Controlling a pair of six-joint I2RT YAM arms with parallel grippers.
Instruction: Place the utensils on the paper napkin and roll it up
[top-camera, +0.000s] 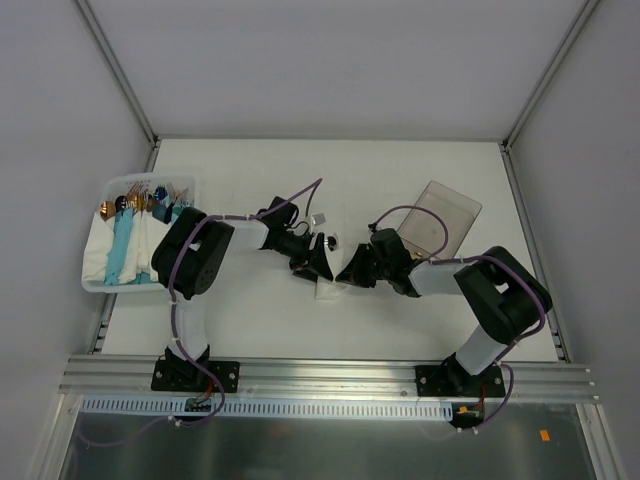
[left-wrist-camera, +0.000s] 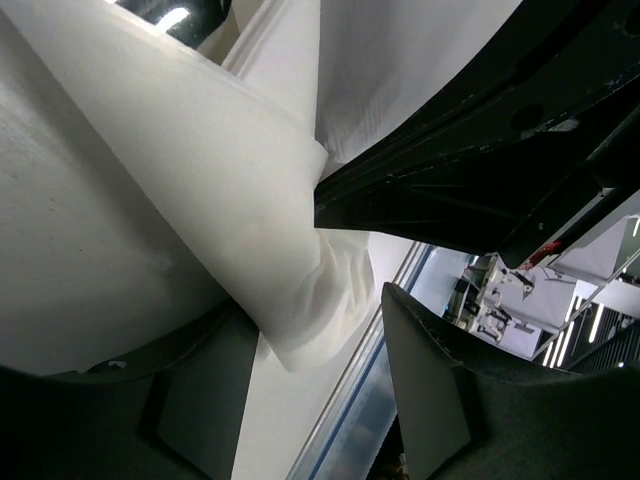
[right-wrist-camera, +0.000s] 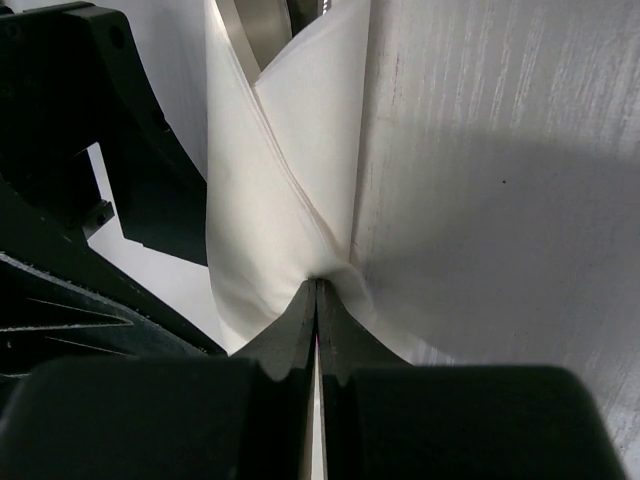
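Here, right gripper (right-wrist-camera: 316, 292): clenched, fingertips pressed together on a bunched fold of the napkin (right-wrist-camera: 265, 215).
Left gripper (left-wrist-camera: 320, 312): fingers parted; a napkin corner lies in the gap and touches one finger (left-wrist-camera: 195, 405).
Napkin: mid-table, lying between the two grippers, which face each other with their tips nearly meeting; its layers fan upward from the right gripper's pinch.
Utensils: one shiny metal piece (right-wrist-camera: 252, 25) shows just above the napkin's fold; the rest cannot be made out.
Edges: a white bin (top-camera: 92, 283) sits at the table's (top-camera: 400, 170) left edge and a clear tray (top-camera: 445, 215) behind the right arm, both well apart from the napkin.
Room: bare table lies in front of and behind the grippers.
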